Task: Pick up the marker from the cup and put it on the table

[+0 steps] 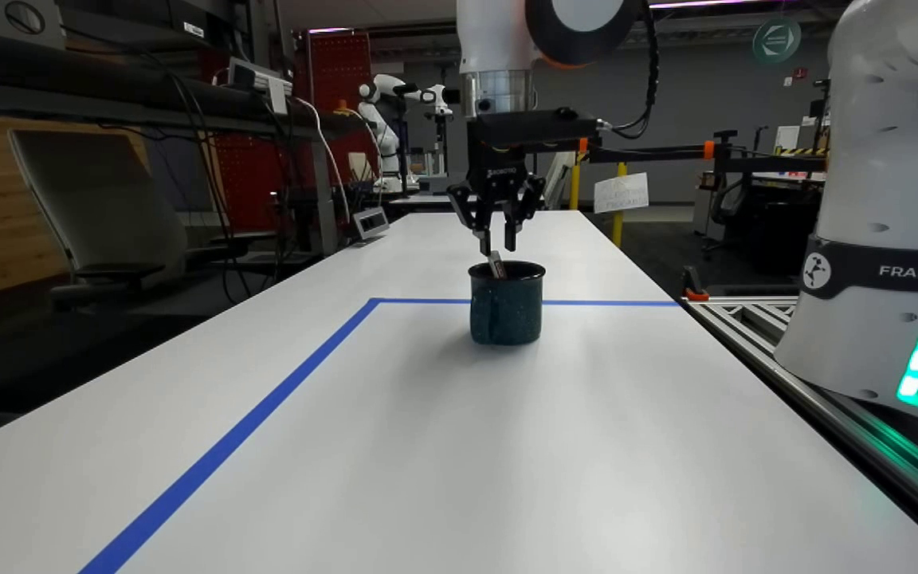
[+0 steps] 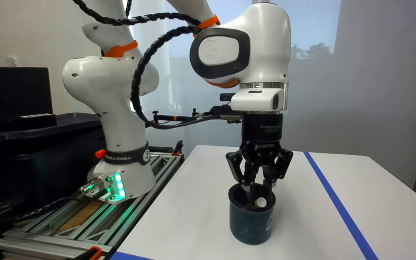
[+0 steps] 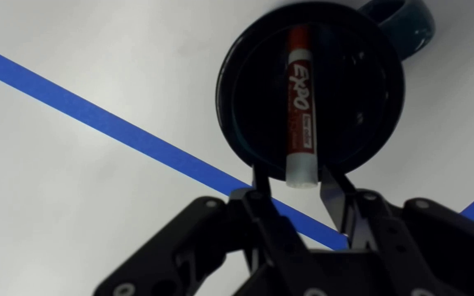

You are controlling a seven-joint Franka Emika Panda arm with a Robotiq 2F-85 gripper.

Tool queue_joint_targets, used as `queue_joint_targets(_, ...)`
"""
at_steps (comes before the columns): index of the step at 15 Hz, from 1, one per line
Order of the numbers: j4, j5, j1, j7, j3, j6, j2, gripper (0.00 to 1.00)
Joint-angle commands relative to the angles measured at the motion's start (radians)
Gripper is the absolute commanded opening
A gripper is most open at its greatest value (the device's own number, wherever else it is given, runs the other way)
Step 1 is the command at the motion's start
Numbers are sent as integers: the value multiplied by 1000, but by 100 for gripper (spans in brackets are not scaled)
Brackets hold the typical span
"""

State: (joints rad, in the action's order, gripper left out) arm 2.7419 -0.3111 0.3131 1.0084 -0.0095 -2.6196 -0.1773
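The marker (image 3: 301, 102), red and white with EXPO lettering, leans inside the dark teal cup (image 3: 395, 86). Its white end sticks up at the rim in both exterior views (image 1: 496, 265) (image 2: 260, 202). The cup stands upright on the white table (image 1: 507, 446), also in both exterior views (image 1: 507, 311) (image 2: 249, 224). My gripper (image 3: 291, 170) points down, partly open and holding nothing. In the wrist view the marker's white end lies between the fingertips, with gaps on both sides. In an exterior view the gripper (image 1: 498, 245) is just above the cup; its height against the marker's end is hard to judge.
Blue tape lines (image 1: 268, 406) cross the table around the cup. The cup's handle (image 3: 412, 28) points away from the fingers in the wrist view. The robot's base (image 2: 125, 177) stands on a metal frame beside the table. A black bin (image 2: 42, 162) is beyond it.
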Motion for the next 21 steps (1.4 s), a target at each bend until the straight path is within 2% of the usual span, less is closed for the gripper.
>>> queue_joint_targets(1, 2, -45, -5, 46, -14, -44, 22, 40)
queue_joint_targets(3, 2, -38, -11, 39, -23, -66, 36, 39)
queue_joint_targets(4, 2, -30, -14, 32, -27, -75, 42, 17)
queue_joint_targets(5, 2, -33, -15, 33, -29, -83, 46, 14)
queue_joint_targets(7, 5, -15, -23, 19, -38, -96, 47, 0)
queue_joint_targets(9, 7, 15, -36, -5, -45, -80, 32, 5)
queue_joint_targets(14, 16, 186, -76, -161, -78, 8, -61, 5)
queue_joint_targets(18, 18, 299, -65, -272, -116, 87, -163, 5)
queue_joint_targets(21, -9, 345, -32, -319, -150, 153, -210, 5)
